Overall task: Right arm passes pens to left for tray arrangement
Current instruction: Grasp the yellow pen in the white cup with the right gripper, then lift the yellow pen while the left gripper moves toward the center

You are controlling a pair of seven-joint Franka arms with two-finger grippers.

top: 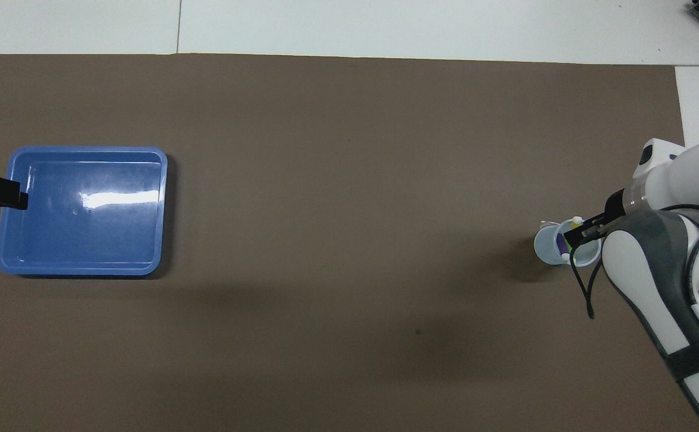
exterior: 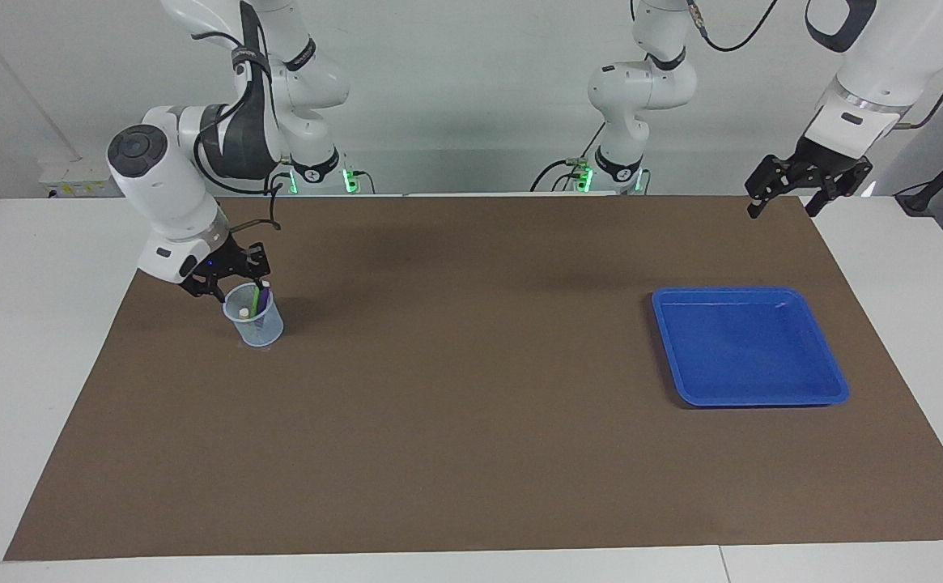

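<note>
Pens point(exterior: 257, 298) under right hand point(exterior: 238, 290)

This looks like a robotics laboratory, not a home or a shop. Two white jointed arms point(exterior: 196, 162) are mounted at one edge of a white table point(exterior: 50, 340), and a brown mat point(exterior: 471, 453) covers most of its surface. The wall is plain and pale, black cables point(exterior: 730, 36) hang from the arms, and small green lights point(exterior: 347, 180) glow at their bases. At one corner of the table some dark equipment, perhaps a stand, is partly visible.
</note>
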